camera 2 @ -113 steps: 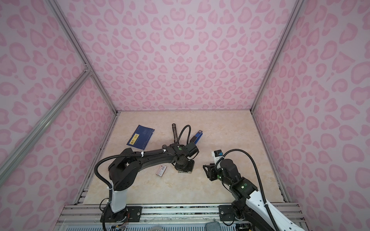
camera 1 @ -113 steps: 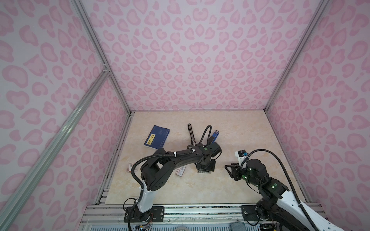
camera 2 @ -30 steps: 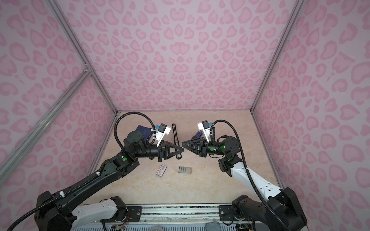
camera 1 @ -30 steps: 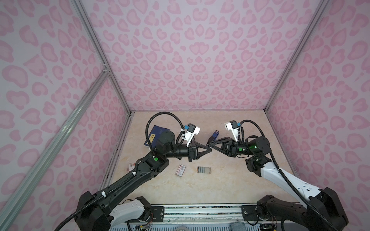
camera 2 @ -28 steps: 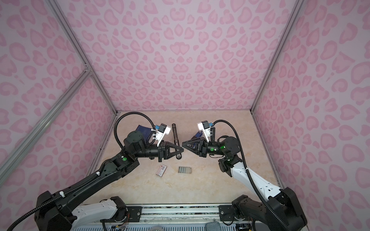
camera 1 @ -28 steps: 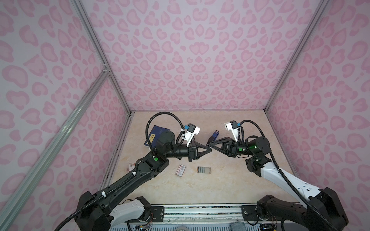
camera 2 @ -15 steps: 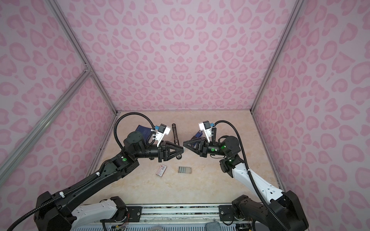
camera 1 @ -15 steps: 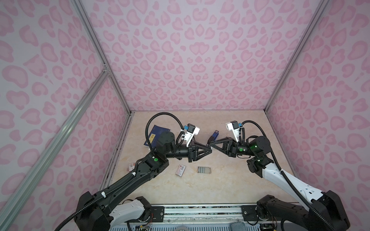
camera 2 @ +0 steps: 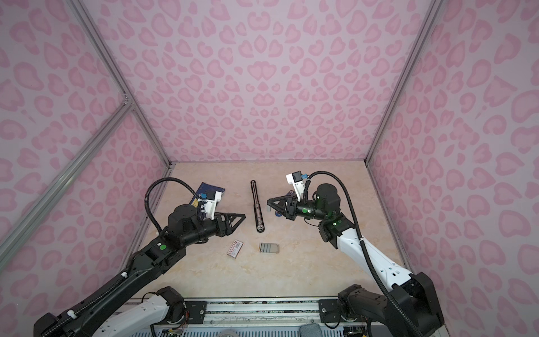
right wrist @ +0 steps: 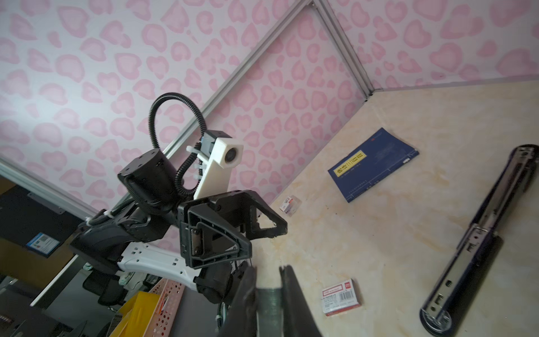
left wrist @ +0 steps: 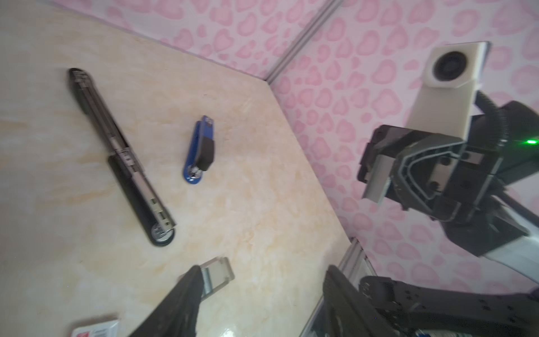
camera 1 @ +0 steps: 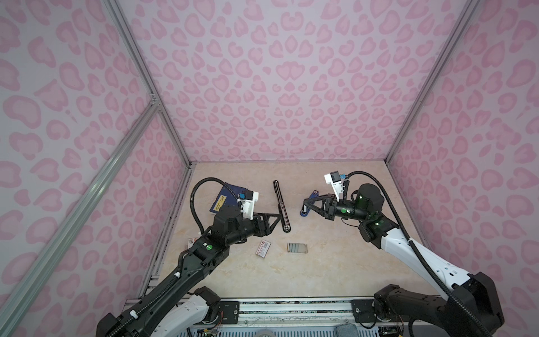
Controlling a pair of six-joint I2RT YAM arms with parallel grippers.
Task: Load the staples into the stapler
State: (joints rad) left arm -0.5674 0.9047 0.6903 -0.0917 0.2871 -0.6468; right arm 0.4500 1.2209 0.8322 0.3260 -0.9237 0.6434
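Open stapler awaits loading on the counter; right claw pinches a staple strip, left claw spread, empty.

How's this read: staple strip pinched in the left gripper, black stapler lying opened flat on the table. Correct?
No. The staple strip is pinched in the right gripper, as the right wrist view shows; the left gripper is open and empty. The black stapler does lie opened flat on the table.
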